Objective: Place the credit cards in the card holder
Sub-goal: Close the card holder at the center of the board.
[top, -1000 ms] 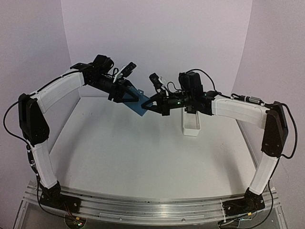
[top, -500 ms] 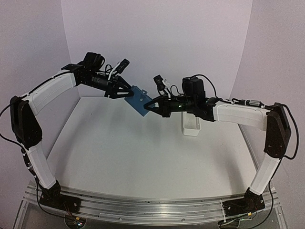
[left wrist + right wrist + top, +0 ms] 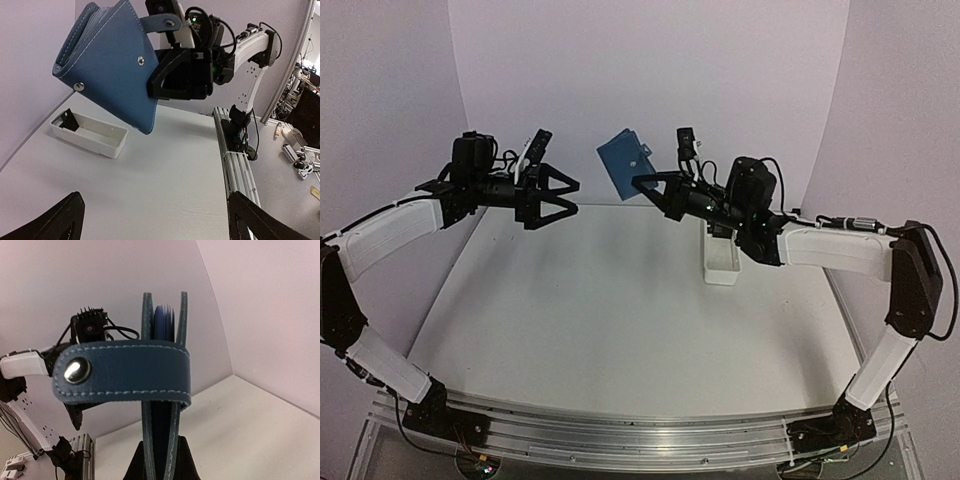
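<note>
The right gripper (image 3: pixel 647 186) is closed on a lower corner of the blue card holder (image 3: pixel 624 163) and holds it tilted in the air above the far side of the desk (image 3: pixel 600 320). The holder's two covers stand slightly apart, with blue layers between them. Its strap (image 3: pixel 125 372) sticks out sideways with the metal snap (image 3: pixel 76 370) unfastened. The left gripper (image 3: pixel 570 195) is spread wide and empty, apart from the holder and pointing toward it, with open air between them. A white tray (image 3: pixel 722 262) sits on the desk below the right arm, with a dark card (image 3: pixel 67 121) upright at one end.
</note>
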### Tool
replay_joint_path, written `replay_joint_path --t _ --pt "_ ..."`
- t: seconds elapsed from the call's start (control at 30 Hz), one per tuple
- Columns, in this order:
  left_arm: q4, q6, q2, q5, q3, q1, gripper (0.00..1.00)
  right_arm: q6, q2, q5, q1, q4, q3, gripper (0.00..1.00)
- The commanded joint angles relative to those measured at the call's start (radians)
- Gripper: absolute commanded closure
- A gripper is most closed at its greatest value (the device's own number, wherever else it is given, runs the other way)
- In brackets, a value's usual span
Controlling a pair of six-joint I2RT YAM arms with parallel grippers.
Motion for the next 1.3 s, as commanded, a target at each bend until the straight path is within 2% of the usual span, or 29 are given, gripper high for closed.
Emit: replay_joint_path --t 0.0,0.1,0.23,0.3,0.4,0.5,0.57,0.6,0.63,0.73,0.83,0.9,0.93,0.97,1.07,1.1,1.13,1.17,1.2,1.27 --pt "0.519 -0.413 0.008 0.002 0.039 -0.033 0.00 0.088 -0.011 -0.028 0.062 0.434 0.002 1.00" --pt "0.704 -0.515 0.024 -0.022 0.043 -0.060 0.00 0.076 0.020 -0.045 0.084 0.464 0.035 1.00" --pt "0.814 -0.574 0.038 -0.065 0.058 -0.112 0.01 0.102 0.066 -0.053 0.092 0.526 0.065 1.00" --pt "0.889 -0.611 0.042 -0.065 0.073 -0.114 0.04 0.101 0.075 -0.045 0.094 0.531 0.057 1.00" --pt "0.901 -0.645 0.052 -0.057 0.106 -0.120 0.24 0.100 0.080 -0.039 0.097 0.536 0.051 1.00" --pt "0.915 -0.636 0.063 -0.029 0.116 -0.142 0.28 0.100 0.097 -0.036 0.101 0.536 0.056 1.00" --pt "0.920 -0.639 0.069 -0.031 0.122 -0.144 0.36 0.103 0.106 -0.034 0.102 0.536 0.055 1.00" --pt "0.921 -0.646 0.071 -0.035 0.125 -0.144 0.44 0.105 0.107 -0.034 0.101 0.535 0.054 1.00" --pt "0.922 -0.651 0.075 -0.036 0.133 -0.144 0.61 0.107 0.107 -0.035 0.101 0.534 0.047 1.00" --pt "0.903 -0.649 0.074 -0.029 0.134 -0.144 0.98 0.114 0.103 -0.027 0.101 0.532 0.027 1.00" --pt "0.808 -0.609 0.068 -0.037 0.140 -0.143 1.00 0.098 0.092 -0.003 0.101 0.504 0.016 0.99" --pt "0.732 -0.586 0.067 -0.044 0.153 -0.140 1.00 0.045 0.064 0.037 0.101 0.453 0.002 0.76" --pt "0.694 -0.580 0.069 -0.043 0.160 -0.135 1.00 0.008 0.044 0.048 0.101 0.416 -0.006 0.69" --pt "0.676 -0.579 0.069 -0.040 0.164 -0.130 1.00 -0.011 0.028 0.057 0.101 0.401 -0.008 0.67" --pt "0.576 -0.577 0.076 0.000 0.190 -0.104 1.00 -0.223 -0.021 0.038 0.101 0.100 0.064 0.56" --pt "0.569 -0.578 0.078 0.003 0.192 -0.103 1.00 -0.238 -0.020 0.031 0.101 0.030 0.075 0.53" --pt "0.543 -0.585 0.083 0.012 0.205 -0.098 1.00 -0.319 -0.014 0.002 0.104 -0.074 0.124 0.41" --pt "0.515 -0.589 0.090 0.021 0.224 -0.090 1.00 -0.403 -0.015 -0.005 0.107 -0.229 0.160 0.18" --pt "0.475 -0.586 0.097 0.025 0.237 -0.084 1.00 -0.446 -0.027 0.001 0.108 -0.277 0.154 0.06" --pt "0.359 -0.557 0.111 0.019 0.271 -0.075 1.00 -0.488 -0.068 0.038 0.107 -0.292 0.103 0.02"
